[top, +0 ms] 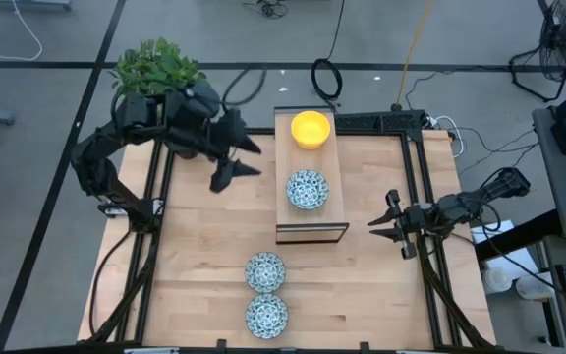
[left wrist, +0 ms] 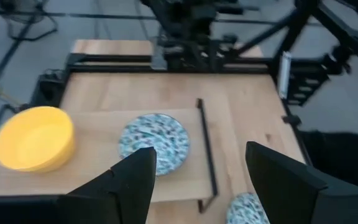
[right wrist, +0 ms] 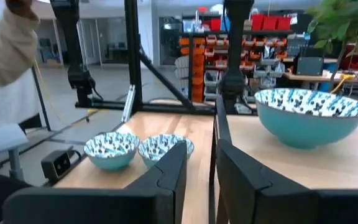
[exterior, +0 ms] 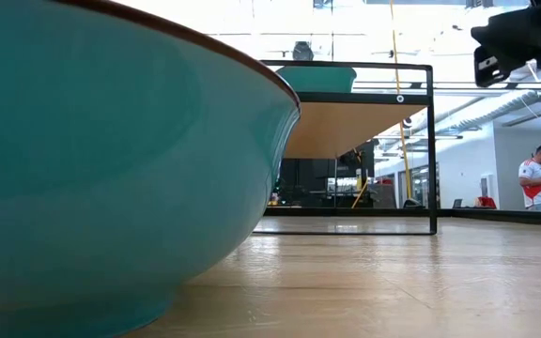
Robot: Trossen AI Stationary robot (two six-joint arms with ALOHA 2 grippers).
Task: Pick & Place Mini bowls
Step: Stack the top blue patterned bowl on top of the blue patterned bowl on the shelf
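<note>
A yellow mini bowl (top: 310, 129) and a blue floral mini bowl (top: 307, 189) stand on their bases on a raised wooden shelf (top: 293, 216) at the table's middle. Two more floral bowls (top: 264, 271) (top: 265, 316) stand on the tabletop nearer the front edge. My left gripper (top: 239, 159) hovers open in the air left of the shelf, with nothing between its fingers (left wrist: 135, 183). My right gripper (top: 381, 229) hangs at the table's right side, pointing level toward the shelf. Its fingers (right wrist: 166, 180) are a narrow gap apart and hold nothing.
A potted green plant (top: 155, 67) stands beyond the table's far left corner. The shelf has a black metal frame (exterior: 430, 150). A person (exterior: 538, 178) stands in the room behind, and a sleeve (right wrist: 8, 53) shows at the table's near side. Bare wood lies left of the bowls.
</note>
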